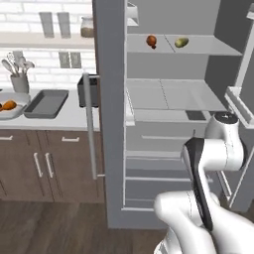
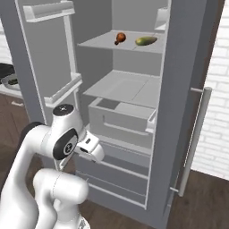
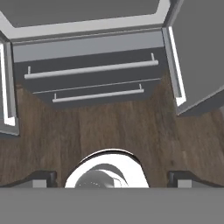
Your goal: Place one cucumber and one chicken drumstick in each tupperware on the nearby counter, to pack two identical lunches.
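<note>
With fingers (image 3: 41, 177) released and empty, the glossy, likely slippery drumstick (image 1: 151, 40), at nine o'clock of the cucumber (image 1: 181, 42), would best be taken across its bulb.

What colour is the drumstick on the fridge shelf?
Dark reddish-brown drumstick, clearest in the right base view.

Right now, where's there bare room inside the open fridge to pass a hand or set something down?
The middle shelf is bare all across, below the top shelf. The top shelf is busier: a reddish-brown drumstick and a yellow-green cucumber sit mid-shelf, apart, leaving free patches toward either side wall.
</note>
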Robot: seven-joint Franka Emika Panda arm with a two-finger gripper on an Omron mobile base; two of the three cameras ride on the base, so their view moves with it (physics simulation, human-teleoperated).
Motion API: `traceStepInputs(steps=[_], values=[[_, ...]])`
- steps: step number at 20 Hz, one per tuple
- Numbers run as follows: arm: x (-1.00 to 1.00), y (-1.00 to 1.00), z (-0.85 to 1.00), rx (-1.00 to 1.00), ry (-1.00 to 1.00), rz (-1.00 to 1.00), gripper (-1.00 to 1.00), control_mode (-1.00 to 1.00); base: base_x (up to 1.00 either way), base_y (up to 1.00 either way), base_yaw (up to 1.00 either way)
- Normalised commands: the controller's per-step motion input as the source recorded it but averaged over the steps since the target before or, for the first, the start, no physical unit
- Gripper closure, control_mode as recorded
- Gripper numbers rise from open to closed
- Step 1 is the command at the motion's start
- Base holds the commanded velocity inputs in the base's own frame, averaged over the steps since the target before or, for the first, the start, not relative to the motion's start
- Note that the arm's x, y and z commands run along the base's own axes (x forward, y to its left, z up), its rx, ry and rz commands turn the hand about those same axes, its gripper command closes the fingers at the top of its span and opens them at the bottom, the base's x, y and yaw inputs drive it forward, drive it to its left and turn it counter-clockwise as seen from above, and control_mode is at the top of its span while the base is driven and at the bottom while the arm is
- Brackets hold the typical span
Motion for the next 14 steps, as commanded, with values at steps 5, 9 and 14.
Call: traceStepInputs(steps=[5, 9, 14], values=[[0.00, 0.00, 0.00, 0.00, 0.00, 0.00, -1.00, 1.00, 0.50, 0.02, -0.01], [0.00, 0.00, 0.00, 0.00, 0.00, 0.00, -1.00, 1.00, 0.56, 0.09, 0.00], [0.00, 0.00, 0.00, 0.00, 0.00, 0.00, -1.00, 1.00, 0.57, 0.16, -0.01]])
